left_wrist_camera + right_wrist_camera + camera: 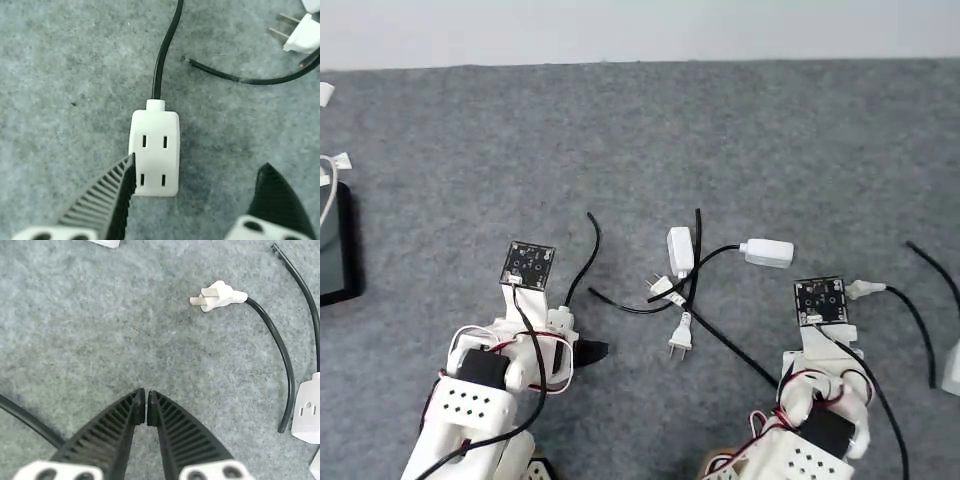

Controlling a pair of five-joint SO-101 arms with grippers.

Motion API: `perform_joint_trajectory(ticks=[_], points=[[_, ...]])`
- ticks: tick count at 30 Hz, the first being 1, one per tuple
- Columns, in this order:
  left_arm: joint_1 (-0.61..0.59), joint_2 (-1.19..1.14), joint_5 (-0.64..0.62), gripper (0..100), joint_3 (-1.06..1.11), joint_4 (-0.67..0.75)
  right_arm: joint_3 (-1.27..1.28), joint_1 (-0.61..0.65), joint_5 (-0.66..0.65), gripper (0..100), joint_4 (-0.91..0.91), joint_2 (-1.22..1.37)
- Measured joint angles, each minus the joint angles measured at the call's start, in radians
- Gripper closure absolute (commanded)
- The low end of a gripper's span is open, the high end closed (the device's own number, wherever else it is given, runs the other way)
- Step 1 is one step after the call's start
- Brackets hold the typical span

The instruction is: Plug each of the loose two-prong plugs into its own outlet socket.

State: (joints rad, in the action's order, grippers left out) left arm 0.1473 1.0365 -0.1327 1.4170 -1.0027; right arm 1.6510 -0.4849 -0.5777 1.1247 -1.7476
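Observation:
A white two-outlet socket (154, 152) on a black cord lies flat on the grey carpet between the fingers of my open left gripper (200, 165); one fingertip (125, 175) touches its edge. In the high view this socket (561, 320) peeks out beside the left arm. A white two-prong plug (218, 296) on a black cord lies ahead of my shut right gripper (146, 407), which holds nothing. Two more plugs (663, 288) (681, 338) lie mid-table among tangled cords, below two sockets (680, 250) (767, 252). The right-hand plug (865, 290) sits beside the right arm.
Another white socket (307, 417) lies at the right, also at the high view's edge (952, 368). A loose black cord (930, 265) runs near it. A dark tablet-like object (338, 250) sits at the far left. Open carpet stretches across the back.

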Motion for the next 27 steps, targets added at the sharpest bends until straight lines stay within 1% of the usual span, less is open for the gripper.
perform_joint_trajectory(ticks=[3,7,9,14,20,23,27], points=[[-0.037,0.0,0.0,72,-0.018,0.0,0.0,-0.009,0.04,98.7,-0.021,0.0],[-0.114,0.0,0.025,72,-0.066,0.0,-0.002,-0.158,0.215,98.7,-0.095,0.0],[-0.138,0.0,0.06,72,-0.066,0.0,-0.002,-0.199,0.252,98.7,-0.117,0.0],[-0.138,0.0,0.101,72,-0.018,0.0,-0.006,-0.212,0.305,98.7,-0.152,0.0],[-0.15,0.0,0.104,72,-0.002,0.0,-0.118,-0.212,0.397,98.7,-0.16,0.021],[-0.147,0.0,0.104,72,0.0,0.0,-0.196,-0.212,0.414,98.9,-0.178,0.147],[-0.149,0.0,0.11,72,0.0,0.0,-0.348,-0.212,0.43,98.9,-0.229,0.425]])
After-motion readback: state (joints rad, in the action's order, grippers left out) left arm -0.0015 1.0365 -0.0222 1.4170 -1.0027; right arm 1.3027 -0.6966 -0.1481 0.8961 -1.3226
